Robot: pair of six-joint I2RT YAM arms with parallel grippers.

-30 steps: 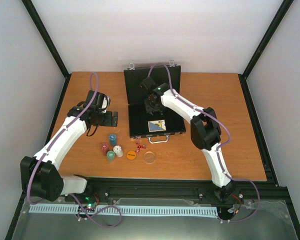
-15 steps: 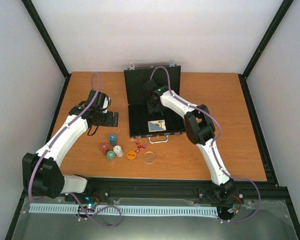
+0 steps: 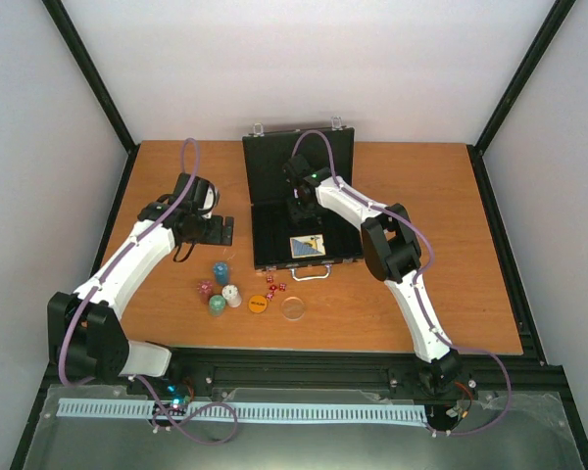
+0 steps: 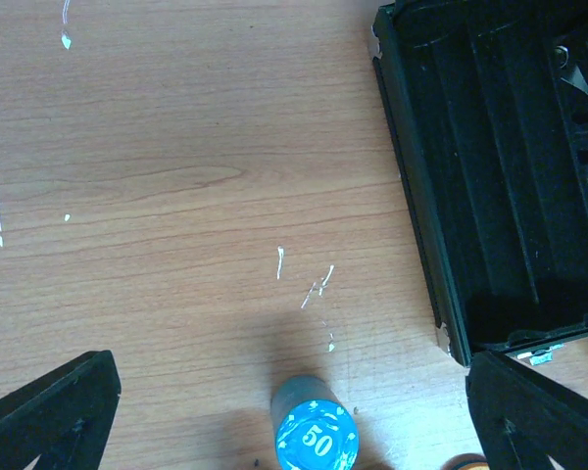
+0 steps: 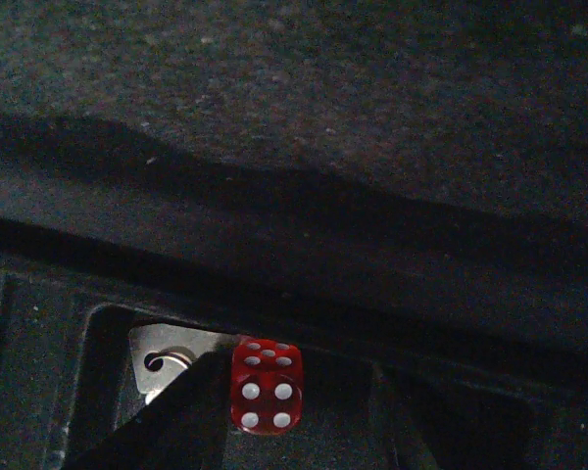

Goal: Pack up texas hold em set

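The black briefcase (image 3: 274, 211) lies open at the table's middle, with the blue-yellow card deck (image 3: 308, 246) in its near tray. My right gripper (image 3: 299, 208) reaches into the case. In the right wrist view a red die (image 5: 266, 385) sits in a dark compartment against the left finger (image 5: 171, 421), with a gap to the other finger, so the right gripper (image 5: 294, 392) is open. My left gripper (image 4: 294, 421) hangs open over bare wood just beyond the blue chip stack (image 4: 316, 439). Red (image 3: 205, 289), white (image 3: 232, 295) and green (image 3: 217, 305) stacks stand near the blue chip stack (image 3: 220, 271).
An orange disc (image 3: 258, 304), a clear disc (image 3: 294, 308) and loose red dice (image 3: 272, 286) lie in front of the case by its silver handle (image 3: 314, 275). The case's left wall (image 4: 412, 196) runs close to my left gripper. A metal key lies beside the die.
The right arm's elbow has swung left and toward the case, and its jaws have narrowed a little. The left gripper has crept slightly toward the case.
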